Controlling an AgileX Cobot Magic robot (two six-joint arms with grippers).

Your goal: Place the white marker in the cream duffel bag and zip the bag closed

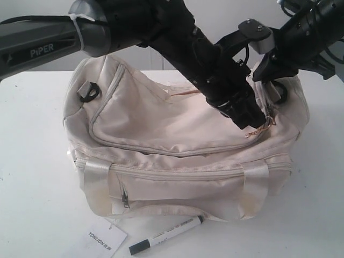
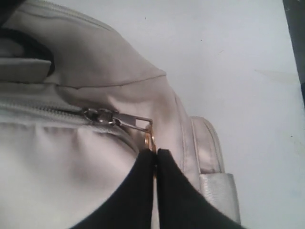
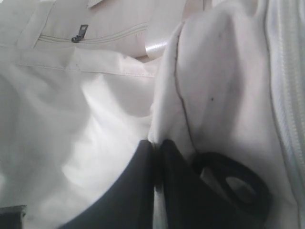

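White marker point(image 1: 167, 234) lies on the counter point(image 1: 37, 161), just in front of the cream duffel bag point(image 1: 161, 129) and outside it, w/ a paper tag point(image 1: 105, 238) beside it.

Ext. view: the marker's long axis runs diagonal. Its dark cap point(image 1: 139, 248) is toward the near edge and the tag, and the other end points up at the bag's front. Judged light, rigid and smooth-barrelled, so it prob. rolls easily. Best taken mid-barrel, pinched across its width, clear of the cap. The bag is soft and slumps, w/ nothing stiff to push against, so one hand should steady it while the other works the zip. Left hand point(image 1: 260, 126) reaches across to the bag's right end, at the gold ring pull point(image 1: 261, 131).

Left wrist view: left hand point(image 2: 156, 155) is closed, fingertips pinching the gold ring pull point(image 2: 149, 139), which hangs off the zip slider point(image 2: 116, 118). Zip teeth behind the slider look meshed. The pull is thin metal and could slip out of the pinch.

Right wrist view: right hand point(image 3: 156, 149) is closed, tips together at a fold of bag cloth next to a black end ring point(image 3: 234, 185). It looks to nip the fabric, tho the contact pt is hard to see. The front pocket zip point(image 3: 78, 33) shows beyond. Marker is not in either wrist view.
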